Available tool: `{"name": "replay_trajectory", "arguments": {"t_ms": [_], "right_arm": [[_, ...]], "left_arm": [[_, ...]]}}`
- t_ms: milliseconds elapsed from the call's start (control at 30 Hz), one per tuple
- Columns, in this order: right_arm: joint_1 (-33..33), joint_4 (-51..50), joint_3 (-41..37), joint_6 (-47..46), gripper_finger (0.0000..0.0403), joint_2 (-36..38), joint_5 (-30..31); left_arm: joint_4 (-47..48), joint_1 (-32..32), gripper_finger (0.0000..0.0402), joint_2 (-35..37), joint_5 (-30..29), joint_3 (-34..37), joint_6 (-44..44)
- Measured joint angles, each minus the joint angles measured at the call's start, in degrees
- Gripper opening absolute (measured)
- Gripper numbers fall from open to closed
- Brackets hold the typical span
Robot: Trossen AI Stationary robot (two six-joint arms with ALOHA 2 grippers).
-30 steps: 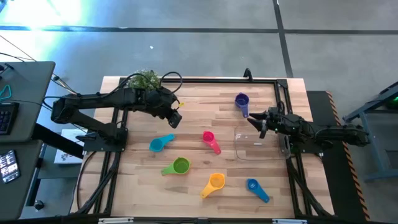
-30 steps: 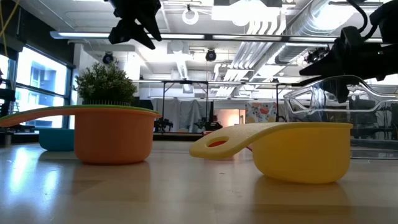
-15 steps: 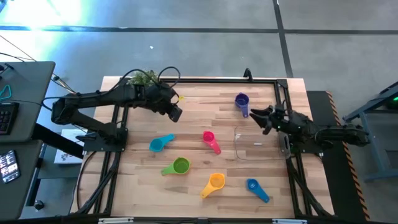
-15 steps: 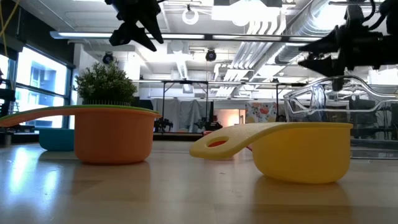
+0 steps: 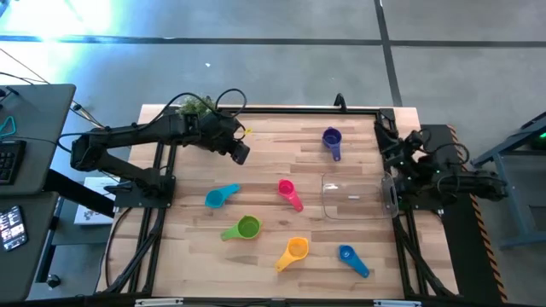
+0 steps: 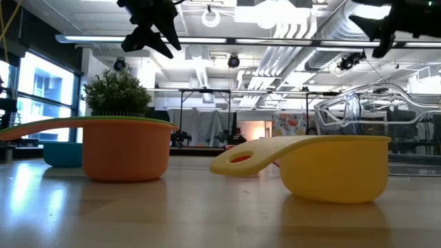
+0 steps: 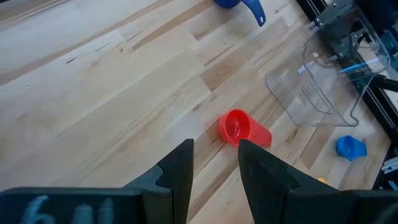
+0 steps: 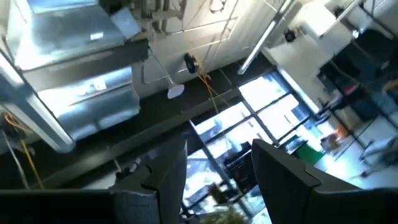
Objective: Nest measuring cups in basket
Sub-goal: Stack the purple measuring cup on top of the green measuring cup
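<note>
The clear basket (image 5: 354, 198) is set at 3 o'clock on the table (image 5: 273, 128). Six measuring cups are scattered: purple (image 5: 332, 138) at 1, magenta (image 5: 287, 189) centrally, teal (image 5: 220, 197) at 9, green (image 5: 246, 227) at 7, orange (image 5: 294, 250) at 6, blue (image 5: 350, 257) at 5

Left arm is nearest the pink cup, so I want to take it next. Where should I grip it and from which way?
The pink cup lies open side up, handle pointing toward the front-right. Come straight down with the left gripper and pinch the flat handle across its width, or the bowl's rim; nothing crowds it.
</note>
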State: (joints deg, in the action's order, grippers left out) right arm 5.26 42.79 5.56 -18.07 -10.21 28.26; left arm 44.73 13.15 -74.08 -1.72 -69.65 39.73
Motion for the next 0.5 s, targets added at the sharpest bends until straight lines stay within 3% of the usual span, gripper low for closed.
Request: {"name": "replay_trajectory", "arguments": {"t_ms": [100, 200, 333, 500], "right_arm": [[0.0, -10.97, 6.45, 4.33, 0.0174, -0.75, 0.29], [0.0, -29.56, 15.14, 5.99, 0.0174, -3.02, 3.2], [0.0, -54.84, 27.0, 0.44, 0.0174, -9.41, 7.98], [0.04, -75.06, 38.38, -7.64, 0.0174, -19.68, 10.05]], "left_arm": [[0.02, 0.0, 0.0115, 0.0, 0.02, 0.0, -0.86], [0.19, 0.0, 0.0115, 0.0, 0.0, 0.0, -0.97], [0.71, -0.02, 0.0115, 0.0, 0.0, -0.02, -2.31], [0.7, 0.44, 0.0115, 0.0, 0.09, -0.02, -5.58]]}}
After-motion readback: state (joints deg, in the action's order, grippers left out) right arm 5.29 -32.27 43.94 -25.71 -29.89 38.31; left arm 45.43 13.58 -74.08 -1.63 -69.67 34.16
